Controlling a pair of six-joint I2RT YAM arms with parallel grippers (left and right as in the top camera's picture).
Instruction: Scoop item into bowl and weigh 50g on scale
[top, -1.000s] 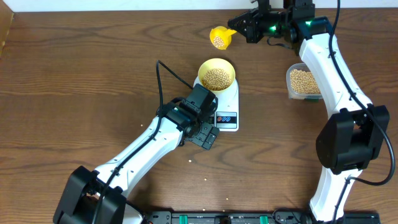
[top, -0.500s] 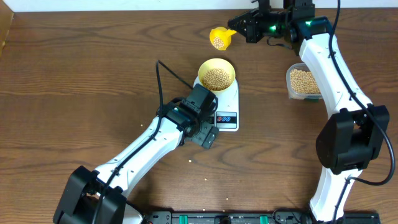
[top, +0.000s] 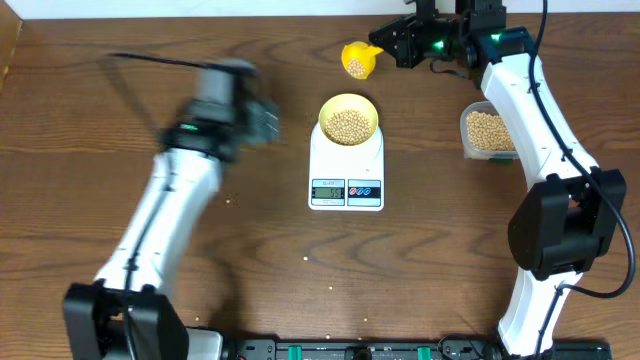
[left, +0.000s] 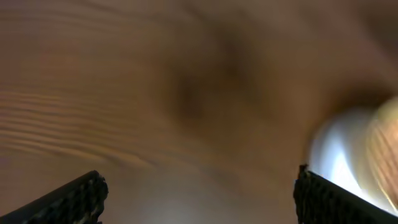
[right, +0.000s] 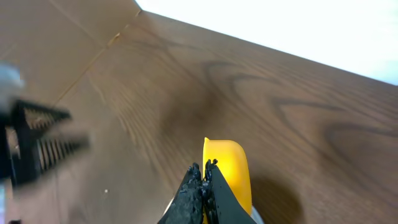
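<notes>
At the frame's centre stands the scale (top: 345, 165), the bowl (top: 347, 99) on its far half, with beans (top: 348, 126) heaped inside. Level with the bowl and well to its left, the blurred left gripper (top: 262, 122) hangs with fingers spread wide, holding nothing. At the right a clear tub (top: 464, 130) holds more beans. At top centre the right gripper (top: 383, 47) pinches the handle of a yellow scoop (top: 356, 60) carrying a few beans.

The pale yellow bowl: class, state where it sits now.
Overhead view: the pale yellow bowl sits on the far end of the white scale, mid-table, with the yellow scoop beyond it and the clear tub to its right.
</notes>
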